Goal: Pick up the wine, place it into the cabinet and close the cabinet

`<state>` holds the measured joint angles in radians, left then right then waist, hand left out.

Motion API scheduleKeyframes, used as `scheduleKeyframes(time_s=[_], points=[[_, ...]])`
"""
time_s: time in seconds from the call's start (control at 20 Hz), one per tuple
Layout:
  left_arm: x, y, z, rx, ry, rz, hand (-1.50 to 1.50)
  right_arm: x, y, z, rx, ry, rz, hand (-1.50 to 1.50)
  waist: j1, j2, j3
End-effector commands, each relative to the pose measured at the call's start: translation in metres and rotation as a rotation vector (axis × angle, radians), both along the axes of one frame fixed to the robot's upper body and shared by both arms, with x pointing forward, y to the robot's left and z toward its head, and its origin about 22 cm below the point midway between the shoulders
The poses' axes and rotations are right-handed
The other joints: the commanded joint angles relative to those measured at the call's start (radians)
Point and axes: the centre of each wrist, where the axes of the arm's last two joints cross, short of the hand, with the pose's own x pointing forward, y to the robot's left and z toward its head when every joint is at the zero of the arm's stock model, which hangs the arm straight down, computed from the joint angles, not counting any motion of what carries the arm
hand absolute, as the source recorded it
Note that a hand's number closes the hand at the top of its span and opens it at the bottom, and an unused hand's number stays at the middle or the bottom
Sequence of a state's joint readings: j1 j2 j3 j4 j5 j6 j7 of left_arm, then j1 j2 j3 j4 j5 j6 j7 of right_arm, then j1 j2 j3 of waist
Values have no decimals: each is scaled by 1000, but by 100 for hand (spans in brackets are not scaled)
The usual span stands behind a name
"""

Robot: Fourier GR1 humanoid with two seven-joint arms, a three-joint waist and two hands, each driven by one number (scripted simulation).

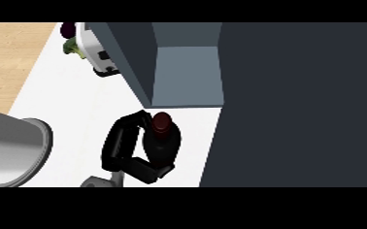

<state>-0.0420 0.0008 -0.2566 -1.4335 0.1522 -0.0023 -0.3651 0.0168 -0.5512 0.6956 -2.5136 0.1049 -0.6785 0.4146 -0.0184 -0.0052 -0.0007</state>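
The wine bottle (163,138) is dark with a dark red cap and stands upright on the white counter (79,102). My left hand (122,143) is shut on it, fingers curled round its left and far side and the thumb under its near side. The bottle sits just in front of the dark cabinet (287,102), below the open grey-blue compartment (186,73). The grey forearm (97,182) enters at the lower edge. My right hand does not show.
A grey rounded basin (22,150) lies at the left edge. At the back left stand a white appliance (97,53), a green vegetable (72,46) and a purple item (68,29). A wood-coloured surface (22,53) borders the counter's left side.
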Motion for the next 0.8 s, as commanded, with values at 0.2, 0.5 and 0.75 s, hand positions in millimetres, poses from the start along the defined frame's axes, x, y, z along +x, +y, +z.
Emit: scheduleKeyframes(time_s=[0.2, 0.5, 0.75], points=[[32, -16, 14, 97, -27, 92, 150, -33, -19, 30, 67, -36, 40, -150, -4, 3, 1], [63, -22, 22, 128, -22, 86, 150, -29, -19, 26, 56, -47, 28, -150, -4, 5, 1], [74, -34, 30, 146, -30, 67, 150, -38, -12, 22, 81, -8, 40, -150, -7, 2, 0]])
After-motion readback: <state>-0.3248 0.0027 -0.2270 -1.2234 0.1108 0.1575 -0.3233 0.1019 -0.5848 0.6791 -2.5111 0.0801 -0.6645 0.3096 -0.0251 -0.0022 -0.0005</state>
